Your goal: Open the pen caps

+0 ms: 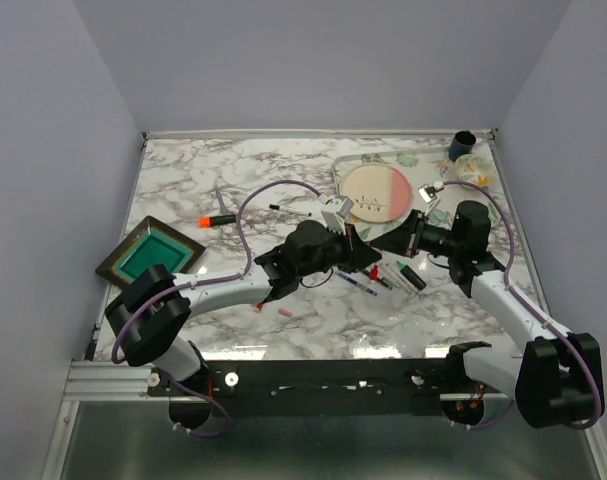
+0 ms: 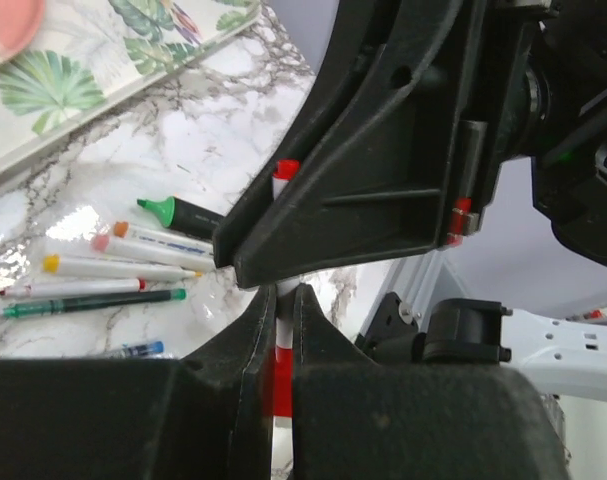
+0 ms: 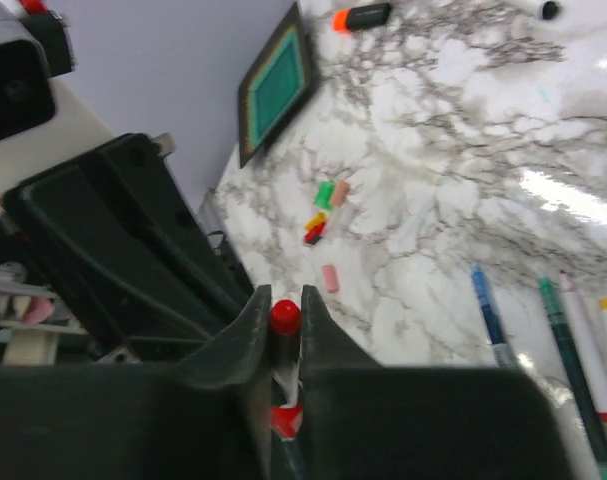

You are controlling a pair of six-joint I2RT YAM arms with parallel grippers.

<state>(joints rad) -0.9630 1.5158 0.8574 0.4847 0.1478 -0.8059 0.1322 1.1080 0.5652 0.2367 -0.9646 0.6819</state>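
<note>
Both grippers meet above the table's middle. My left gripper is shut on a red-and-white pen, whose far end passes behind the right gripper's black finger. My right gripper is shut on the same pen's end, with the red cap between its fingertips. Several other pens lie side by side on the marble below, also visible from above. Several loose caps and a pink one lie on the table.
An orange-tipped black highlighter lies at the left middle. A teal tray in a dark frame sits at the left. A leaf-patterned tray at the back right holds a pink plate, with a dark cup and a patterned bowl beside it.
</note>
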